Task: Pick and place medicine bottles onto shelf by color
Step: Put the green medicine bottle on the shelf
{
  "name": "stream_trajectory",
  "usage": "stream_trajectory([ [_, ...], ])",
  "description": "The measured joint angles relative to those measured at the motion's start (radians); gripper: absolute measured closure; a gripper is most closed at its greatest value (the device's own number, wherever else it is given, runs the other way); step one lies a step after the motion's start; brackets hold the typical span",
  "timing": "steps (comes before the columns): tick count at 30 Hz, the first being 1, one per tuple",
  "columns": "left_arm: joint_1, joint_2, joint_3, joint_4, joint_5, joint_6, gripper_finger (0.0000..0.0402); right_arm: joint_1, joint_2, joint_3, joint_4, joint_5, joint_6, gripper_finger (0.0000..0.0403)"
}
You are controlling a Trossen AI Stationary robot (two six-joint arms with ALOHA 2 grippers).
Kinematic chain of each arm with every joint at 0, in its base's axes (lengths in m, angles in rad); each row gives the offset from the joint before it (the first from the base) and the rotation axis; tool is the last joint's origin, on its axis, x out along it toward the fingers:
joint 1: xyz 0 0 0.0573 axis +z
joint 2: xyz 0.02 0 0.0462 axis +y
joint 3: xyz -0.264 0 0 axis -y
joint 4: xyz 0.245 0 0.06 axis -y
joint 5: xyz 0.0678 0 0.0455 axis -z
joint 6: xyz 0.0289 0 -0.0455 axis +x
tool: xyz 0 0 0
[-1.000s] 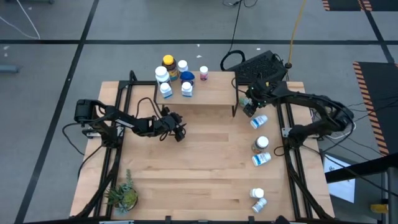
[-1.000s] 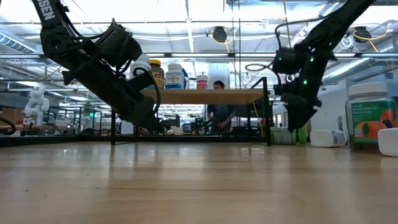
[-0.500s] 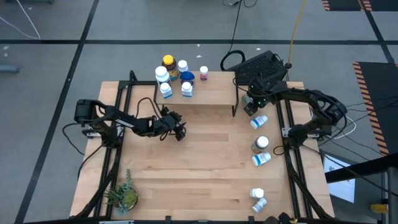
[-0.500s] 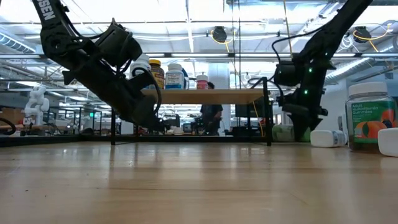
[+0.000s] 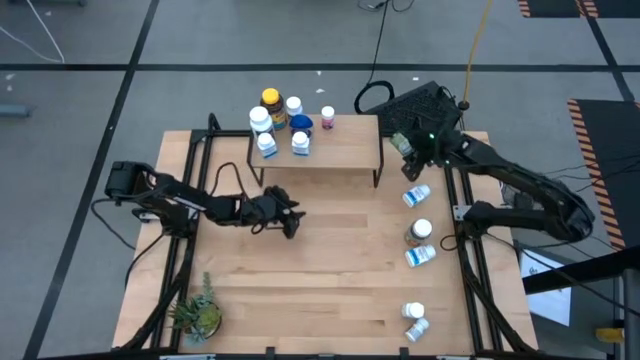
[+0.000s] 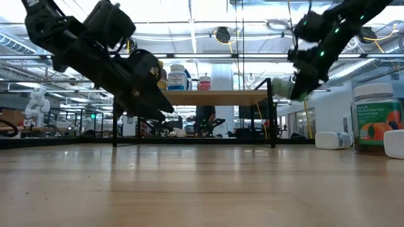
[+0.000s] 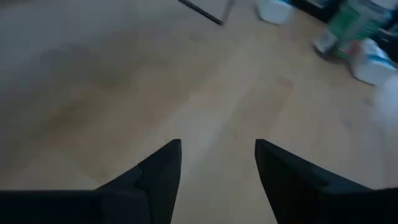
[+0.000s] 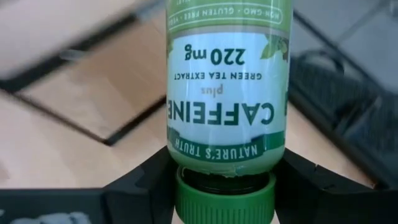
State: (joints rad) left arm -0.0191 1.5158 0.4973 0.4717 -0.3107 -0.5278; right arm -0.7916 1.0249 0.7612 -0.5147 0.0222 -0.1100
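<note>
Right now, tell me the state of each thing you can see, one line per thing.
Right gripper: shut on the green-capped bottle, lifted by the shelf's right end.
Left gripper: open, empty, above the table.
Shelf: seven bottles upright at its left end.
Table bottles: some lying, some upright along the right side.
</note>
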Motion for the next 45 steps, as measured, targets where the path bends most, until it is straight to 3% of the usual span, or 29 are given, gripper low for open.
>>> stream_trajectory([
  [6, -0.088, 0.0, 0.0, 0.025, -0.011, -0.033, 0.0194, 0.138, -0.152, -0.014, -0.019, -0.079, -0.015, 0.0206],
  [12, -0.154, 0.0, 0.0, 0.167, -0.059, 0.007, 0.0195, 0.336, -0.263, -0.167, 0.272, -0.129, 0.033, 0.021],
  [15, -0.167, 0.004, 0.0, 0.294, -0.066, 0.076, 0.0195, 0.425, -0.26, -0.193, 0.375, -0.202, 0.018, 0.0208],
  [21, -0.168, 0.077, 0.016, 0.531, -0.067, 0.255, 0.0195, 0.618, -0.196, -0.188, 0.505, -0.206, 0.013, 0.021],
  [25, -0.169, 0.165, 0.104, 0.552, -0.067, 0.281, 0.0194, 0.734, -0.125, -0.188, 0.63, -0.204, -0.02, 0.0209],
  [29, -0.188, 0.29, 0.229, 0.491, -0.117, 0.357, 0.0186, 0.815, -0.047, -0.15, 0.694, -0.143, -0.077, 0.0209],
  [35, -0.229, 0.354, 0.355, 0.333, -0.138, 0.379, 0.0137, 0.874, 0.086, -0.04, 0.567, 0.019, -0.114, 0.0208],
  [38, -0.252, 0.305, 0.374, 0.186, -0.195, 0.403, 0.0112, 0.886, 0.147, -0.005, 0.531, 0.108, -0.158, 0.0208],
  [43, -0.283, 0.107, 0.371, -0.174, -0.455, 0.335, 0.0099, 0.883, 0.238, 0.048, 0.532, 0.185, -0.187, 0.0206],
  [45, -0.291, 0.053, 0.373, -0.207, -0.466, 0.35, 0.01, 0.883, 0.273, 0.066, 0.532, 0.186, -0.187, 0.0206],
])
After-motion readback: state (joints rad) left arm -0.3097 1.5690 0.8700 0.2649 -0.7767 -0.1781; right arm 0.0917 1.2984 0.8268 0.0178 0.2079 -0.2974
